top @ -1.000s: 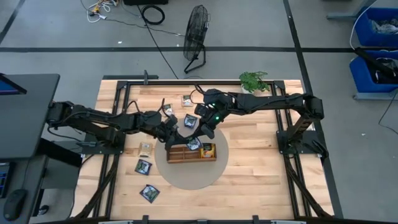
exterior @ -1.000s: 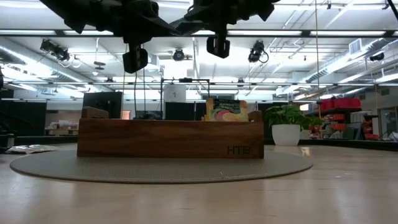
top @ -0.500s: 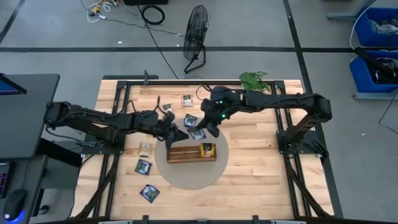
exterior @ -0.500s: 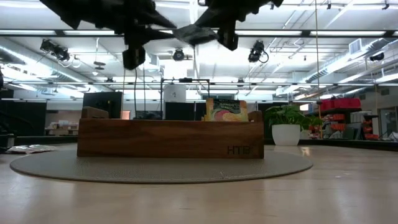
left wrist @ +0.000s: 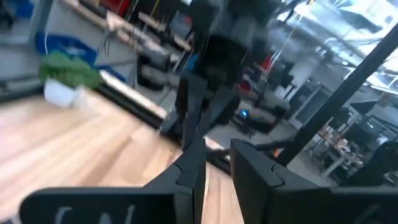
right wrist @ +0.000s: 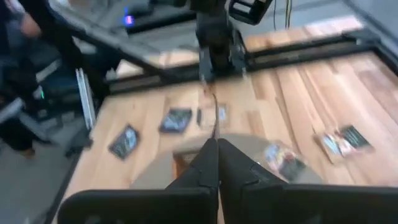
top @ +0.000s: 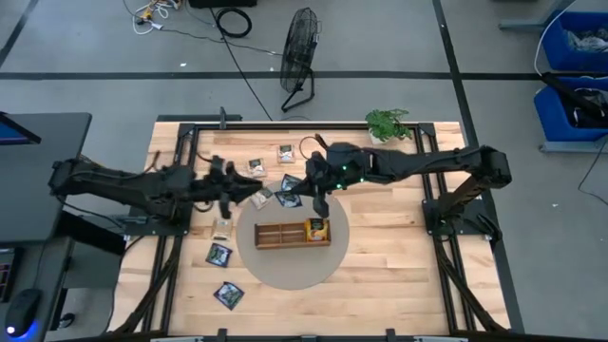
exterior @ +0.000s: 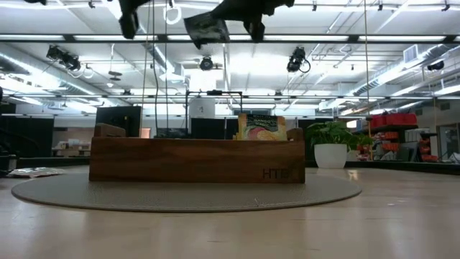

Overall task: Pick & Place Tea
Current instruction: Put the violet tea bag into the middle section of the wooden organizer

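Both arms are lifting off the wooden tray [top: 293,234] versus a second ago. Left gripper [top: 255,197] is sitting at the tray's 10 o'clock, fingers [left wrist: 189,169] slightly parted, empty. Right gripper [top: 316,202] is hovering at the tray's 1 o'clock, clamped on a dark sachet [exterior: 207,30]. One orange sachet [top: 316,230] is standing in the tray's right compartment. More sachets [top: 219,254] are lying on the table [top: 399,275] around 8 o'clock and 12 o'clock of the tray.
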`<state>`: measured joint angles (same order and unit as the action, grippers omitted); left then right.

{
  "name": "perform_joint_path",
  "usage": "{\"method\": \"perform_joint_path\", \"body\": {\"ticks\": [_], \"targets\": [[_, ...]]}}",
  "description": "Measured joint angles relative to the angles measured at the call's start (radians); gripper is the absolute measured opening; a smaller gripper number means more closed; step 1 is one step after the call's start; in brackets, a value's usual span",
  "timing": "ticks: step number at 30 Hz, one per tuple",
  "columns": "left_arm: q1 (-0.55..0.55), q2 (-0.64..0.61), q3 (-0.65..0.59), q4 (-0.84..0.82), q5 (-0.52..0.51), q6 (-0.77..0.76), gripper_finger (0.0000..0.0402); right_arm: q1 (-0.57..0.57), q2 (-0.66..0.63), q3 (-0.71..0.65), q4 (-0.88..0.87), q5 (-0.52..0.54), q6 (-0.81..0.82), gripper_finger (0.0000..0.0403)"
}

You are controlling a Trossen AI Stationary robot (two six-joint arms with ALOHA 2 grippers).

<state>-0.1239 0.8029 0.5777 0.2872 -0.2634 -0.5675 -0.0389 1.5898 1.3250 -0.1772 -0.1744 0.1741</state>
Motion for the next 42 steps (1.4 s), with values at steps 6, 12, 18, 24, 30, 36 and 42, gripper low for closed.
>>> {"method": "perform_joint_path", "body": {"ticks": [6, 12, 18, 24, 30, 36, 42], "targets": [[-0.016, -0.165, -0.040, -0.001, -0.032, 0.046, 0.0076, 0.038, 0.002, -0.166, 0.233, 0.026, 0.025, 0.0000], [-0.014, -0.291, -0.065, -0.084, -0.039, 0.056, 0.0072, 0.078, 0.002, -0.302, 0.389, 0.069, 0.034, 0.0000], [-0.014, -0.339, -0.064, -0.131, -0.075, 0.056, 0.0072, 0.133, 0.038, -0.416, 0.553, 0.120, 0.010, 0.0000], [-0.014, -0.347, -0.064, -0.139, -0.083, 0.048, 0.0072, 0.160, 0.108, -0.452, 0.671, 0.171, 0.001, 0.0000], [-0.014, -0.345, -0.064, -0.153, -0.091, 0.029, 0.0072, 0.155, 0.180, -0.450, 0.728, 0.175, 0.006, 0.0000], [-0.013, -0.346, -0.064, -0.145, -0.094, 0.011, 0.0071, 0.149, 0.219, -0.450, 0.734, 0.193, 0.056, 0.0000], [-0.013, -0.345, -0.064, -0.144, -0.095, 0.002, 0.0071, 0.121, 0.221, -0.450, 0.720, 0.172, 0.055, 0.0000]]}}
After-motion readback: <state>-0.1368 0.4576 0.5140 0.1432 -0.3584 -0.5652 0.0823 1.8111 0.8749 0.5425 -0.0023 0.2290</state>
